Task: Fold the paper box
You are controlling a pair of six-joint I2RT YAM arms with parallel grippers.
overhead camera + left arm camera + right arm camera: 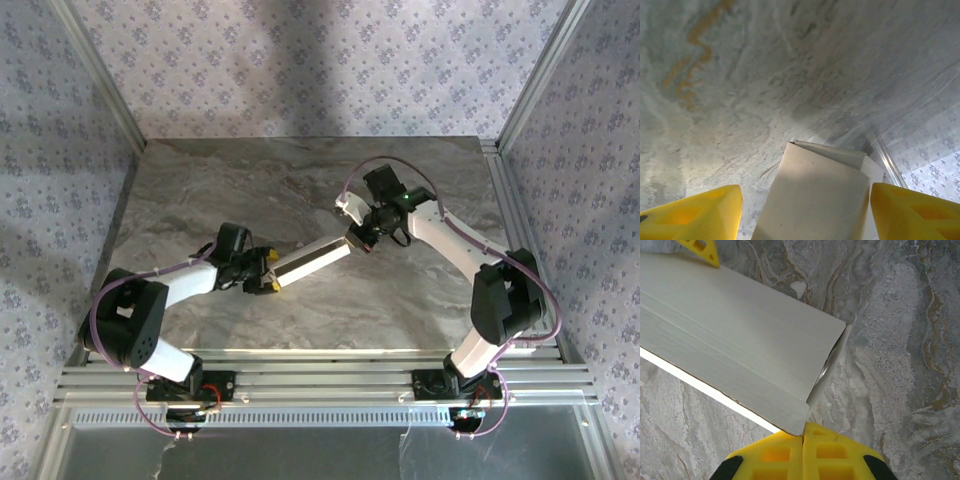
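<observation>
The paper box [315,258] is a long pale grey folded strip, lying slantwise at mid-table between the two arms. My right gripper [355,237] is at its far right end. In the right wrist view the yellow fingers [803,432] are pressed together on the box's near corner [730,335]. My left gripper [270,272] is at the near left end. In the left wrist view its yellow fingers stand wide apart, one on each side of the box [820,190]. The left gripper [802,215] is open, with a gap showing beside the left finger.
The grey marbled tabletop [250,190] stretches behind and in front of the box. Patterned walls and aluminium rails [520,210] close in the table on three sides. One left finger [702,250] shows at the top corner of the right wrist view.
</observation>
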